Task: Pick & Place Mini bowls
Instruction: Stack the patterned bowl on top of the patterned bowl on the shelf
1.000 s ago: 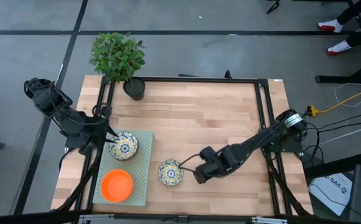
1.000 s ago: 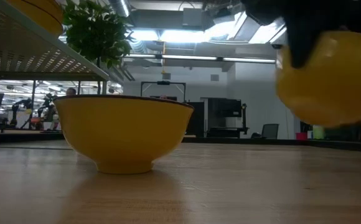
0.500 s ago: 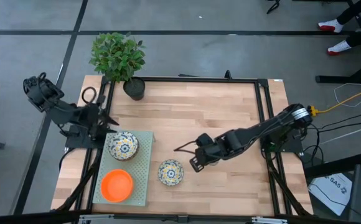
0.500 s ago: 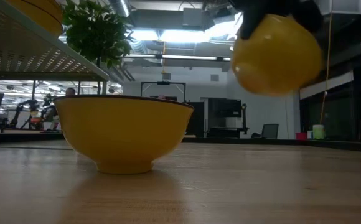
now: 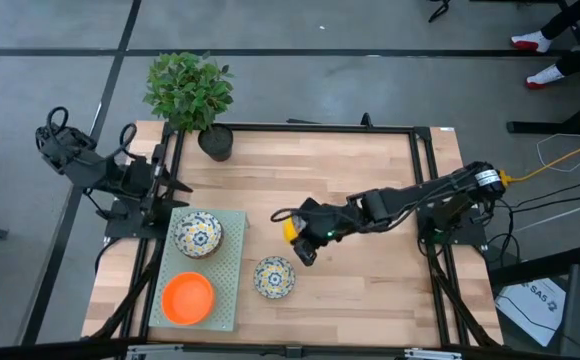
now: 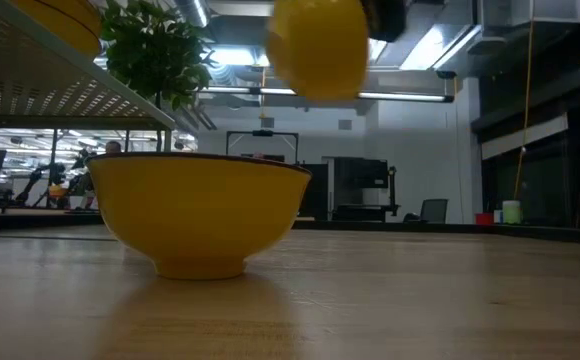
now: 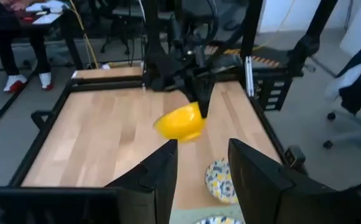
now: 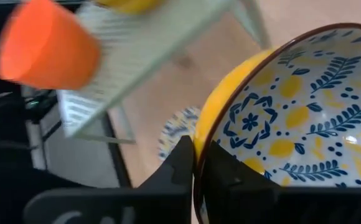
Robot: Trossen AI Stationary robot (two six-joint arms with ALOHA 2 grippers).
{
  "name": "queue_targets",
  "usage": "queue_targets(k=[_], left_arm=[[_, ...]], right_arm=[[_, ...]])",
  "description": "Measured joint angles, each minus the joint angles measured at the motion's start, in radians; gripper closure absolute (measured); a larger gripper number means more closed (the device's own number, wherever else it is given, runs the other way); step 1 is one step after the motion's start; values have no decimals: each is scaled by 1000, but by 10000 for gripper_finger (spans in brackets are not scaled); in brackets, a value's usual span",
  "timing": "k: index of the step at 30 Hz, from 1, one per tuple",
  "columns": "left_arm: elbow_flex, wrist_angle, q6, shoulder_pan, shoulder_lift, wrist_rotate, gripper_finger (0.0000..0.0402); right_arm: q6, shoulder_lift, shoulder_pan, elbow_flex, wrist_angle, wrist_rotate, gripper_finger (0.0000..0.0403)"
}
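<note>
My right gripper [image 5: 300, 238] is shut on a mini bowl [image 5: 292, 228], yellow outside and blue-and-yellow floral inside [image 8: 292, 124], held in the air over the table's middle. It also shows in the low view [image 6: 318, 45] and the left wrist view [image 7: 180, 122]. A second floral bowl [image 5: 274, 277] stands on its foot on the table just nearer. A third floral bowl [image 5: 198, 234] and an orange bowl [image 5: 188, 298] sit on a pale perforated rack [image 5: 232, 290]. My left gripper [image 7: 202, 177] is open and empty at the table's left edge [image 5: 170, 186]. My right gripper holds the bowl by its rim [image 8: 197, 146], one finger [image 8: 183, 165] on the yellow outer wall and the other [image 8: 230, 180] inside the patterned hollow. The bowl is lifted clear of the table and tipped on its side.
A black pot with a green plant [image 5: 215, 140] stands at the far left corner. A black frame [image 5: 425, 180] runs along the table's far, left and right edges. Bare wood lies at the middle and the right [image 5: 370, 180].
My right gripper has carried its bowl up and toward the table's far left, past the floral bowl on the table, and the bowl has tipped onto its side. My left gripper has drawn back from the floral bowl on the rack toward the table's far left edge.
</note>
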Motion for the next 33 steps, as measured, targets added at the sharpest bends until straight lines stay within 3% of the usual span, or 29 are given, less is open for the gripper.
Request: queue_targets(k=[9, 14, 18, 25, 33], left_arm=[[1, 161, 73, 194, 39, 274, 262], [-2, 185, 101, 355, 95, 464, 262], [0, 301, 146, 486, 140, 678, 262], [0, 508, 148, 707, 235, 1081, 262], [-1, 869, -64, 842, 354, 1414, 262]], right_arm=[[-353, -29, -46, 0, 234, -230, 390], [-454, -92, -55, 0, 248, -253, 387], [-514, -128, -72, 0, 323, -301, 390], [-576, -134, -103, 0, 522, -506, 390], [-624, -134, -156, 0, 673, -670, 390]])
